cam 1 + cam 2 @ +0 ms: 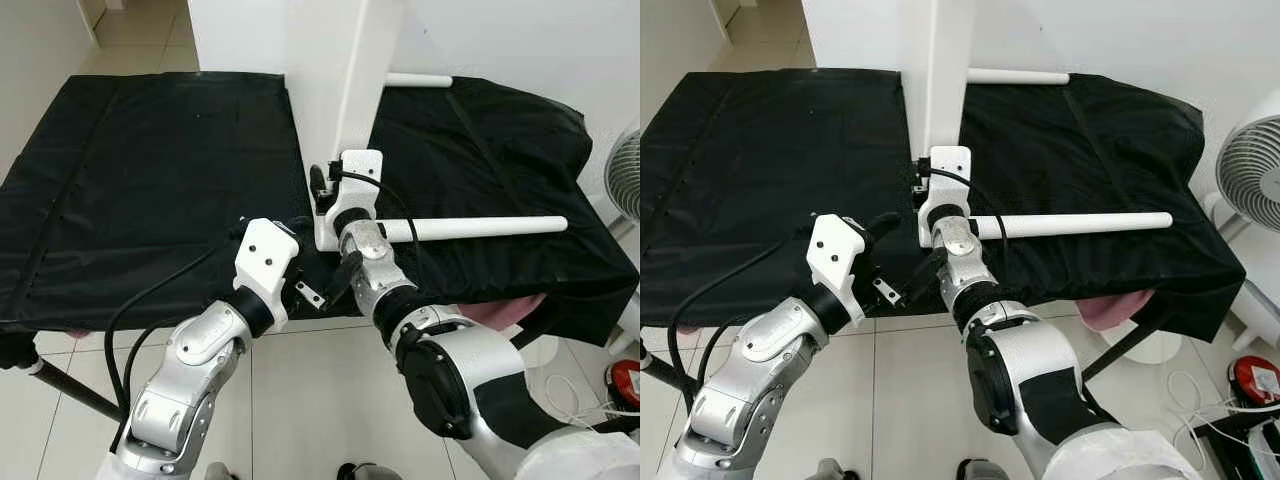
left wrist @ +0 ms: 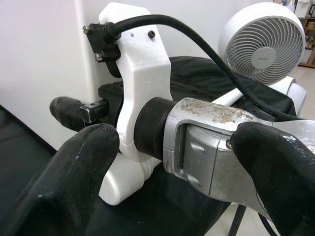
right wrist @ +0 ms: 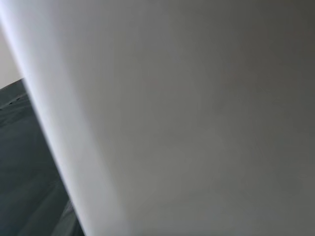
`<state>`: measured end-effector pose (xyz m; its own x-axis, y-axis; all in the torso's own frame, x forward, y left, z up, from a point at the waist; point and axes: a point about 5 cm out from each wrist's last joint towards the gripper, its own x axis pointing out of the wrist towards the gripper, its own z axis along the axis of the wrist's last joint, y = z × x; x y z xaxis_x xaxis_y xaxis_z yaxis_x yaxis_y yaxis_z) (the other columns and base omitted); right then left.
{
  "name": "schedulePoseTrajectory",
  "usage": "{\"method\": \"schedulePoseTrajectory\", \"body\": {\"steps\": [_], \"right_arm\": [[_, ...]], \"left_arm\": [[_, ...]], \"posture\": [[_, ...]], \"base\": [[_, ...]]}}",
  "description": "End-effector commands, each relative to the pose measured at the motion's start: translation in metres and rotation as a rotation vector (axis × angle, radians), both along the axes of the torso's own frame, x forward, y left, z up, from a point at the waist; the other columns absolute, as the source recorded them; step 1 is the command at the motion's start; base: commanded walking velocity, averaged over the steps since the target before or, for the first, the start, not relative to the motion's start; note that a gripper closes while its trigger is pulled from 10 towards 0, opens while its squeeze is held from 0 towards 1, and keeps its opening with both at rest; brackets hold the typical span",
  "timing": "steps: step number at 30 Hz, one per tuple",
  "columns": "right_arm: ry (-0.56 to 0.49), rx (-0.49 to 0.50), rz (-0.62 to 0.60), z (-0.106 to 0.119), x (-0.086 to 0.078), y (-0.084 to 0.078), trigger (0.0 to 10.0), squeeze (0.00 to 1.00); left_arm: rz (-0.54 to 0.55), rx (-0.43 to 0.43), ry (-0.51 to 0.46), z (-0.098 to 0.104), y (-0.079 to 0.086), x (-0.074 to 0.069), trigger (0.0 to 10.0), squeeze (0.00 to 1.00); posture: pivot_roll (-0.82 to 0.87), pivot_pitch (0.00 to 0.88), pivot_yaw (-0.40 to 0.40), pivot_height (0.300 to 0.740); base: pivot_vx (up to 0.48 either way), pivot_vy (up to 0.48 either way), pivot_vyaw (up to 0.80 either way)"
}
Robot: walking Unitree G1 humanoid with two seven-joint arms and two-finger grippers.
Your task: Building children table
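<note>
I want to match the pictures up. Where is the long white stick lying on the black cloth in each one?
Left eye view: white stick, right of middle, lying across the black cloth.
Right eye view, right of middle.
Left wrist view: cannot tell.
Right wrist view: cannot tell.
Shared landmark: upright white panel.

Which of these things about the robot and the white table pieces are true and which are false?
1. The white panel stands upright on the black cloth. True.
2. A white rod lies flat on the cloth on the robot's right. True.
3. The white fan sits on top of the cloth. False: it stands beside the cloth-covered surface, off its right edge.
4. The right gripper is up against the foot of the white panel. True.
5. The left gripper is holding the white rod. False: it is near the front edge of the cloth, apart from the rod.
</note>
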<state>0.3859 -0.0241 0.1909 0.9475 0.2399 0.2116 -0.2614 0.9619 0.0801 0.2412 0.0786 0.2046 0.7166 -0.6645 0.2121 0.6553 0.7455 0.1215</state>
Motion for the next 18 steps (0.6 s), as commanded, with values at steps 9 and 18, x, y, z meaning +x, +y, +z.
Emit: {"method": "schedulePoseTrajectory", "body": {"steps": [9,18], "right_arm": [[-0.064,-0.012,0.099,0.026,-0.016,0.059,10.0,0.00],[-0.050,-0.019,0.053,0.026,-0.025,0.077,10.0,0.00]], "left_arm": [[0.053,-0.022,-0.008,0.003,-0.001,-0.004,10.0,0.00],[0.037,-0.042,0.000,0.005,-0.001,-0.009,10.0,0.00]], "posture": [[0.13,0.077,-0.054,0.740],[0.14,0.090,-0.069,0.740]], "base": [[0.000,0.000,0.00],[0.000,0.000,0.00]]}}
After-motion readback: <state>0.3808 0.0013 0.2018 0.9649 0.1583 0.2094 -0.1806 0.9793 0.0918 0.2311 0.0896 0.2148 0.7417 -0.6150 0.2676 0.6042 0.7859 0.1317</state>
